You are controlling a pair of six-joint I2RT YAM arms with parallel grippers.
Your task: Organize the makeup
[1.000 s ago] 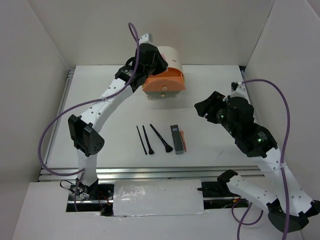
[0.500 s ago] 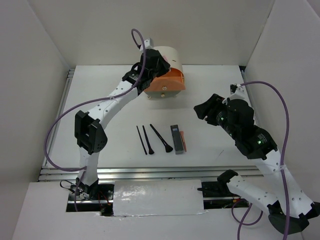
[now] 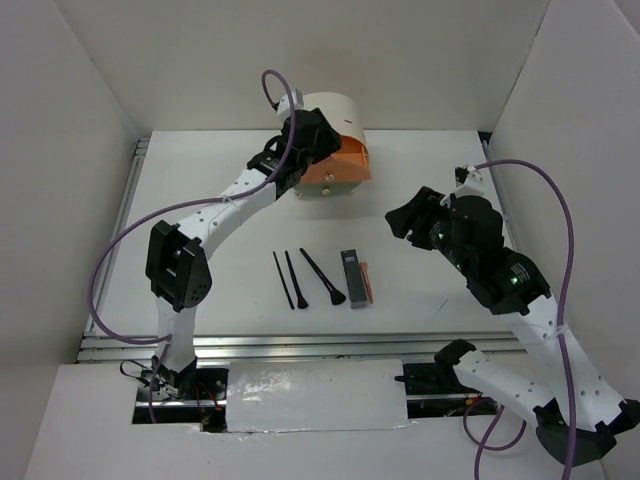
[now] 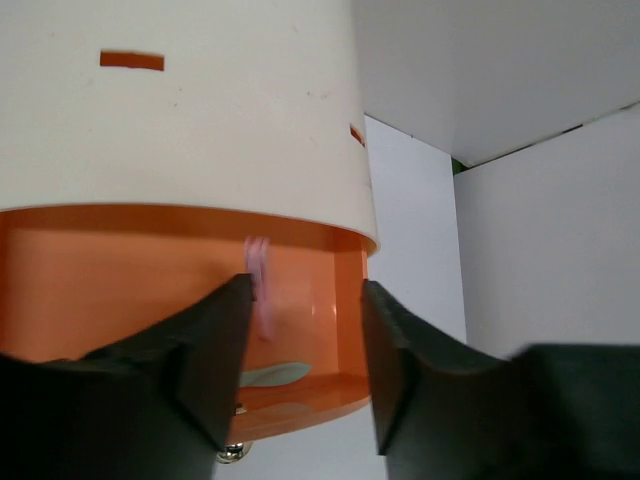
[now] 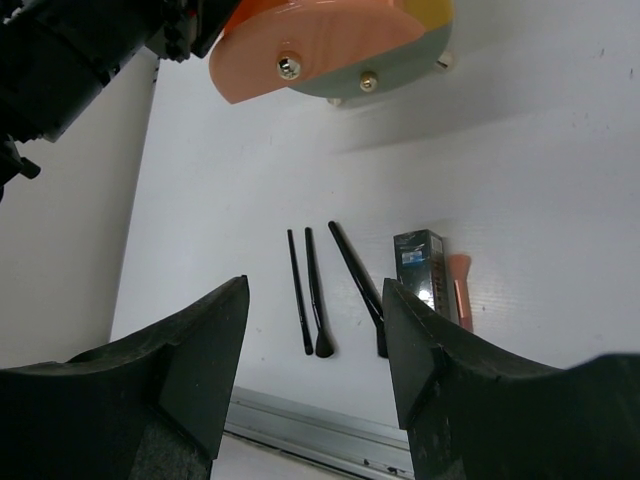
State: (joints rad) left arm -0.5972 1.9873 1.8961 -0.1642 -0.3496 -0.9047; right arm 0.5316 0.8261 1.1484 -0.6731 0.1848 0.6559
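The cream organizer stands at the back with its orange drawer pulled open. My left gripper hangs over that drawer. In the left wrist view my left gripper is open; a blurred pink stick is loose beside the left finger inside the drawer, above a pale teal stick on its floor. Mid-table lie two thin black sticks, a black brush, a dark grey box and a salmon stick. My right gripper hovers open to their right, holding nothing.
White walls close in the table on the left, back and right. A metal rail runs along the near edge. In the right wrist view my right gripper looks across the laid-out items toward the organizer's drawer fronts.
My left gripper moved down over the open orange drawer and its jaws opened, letting go of the pink stick. The right arm barely shifted.
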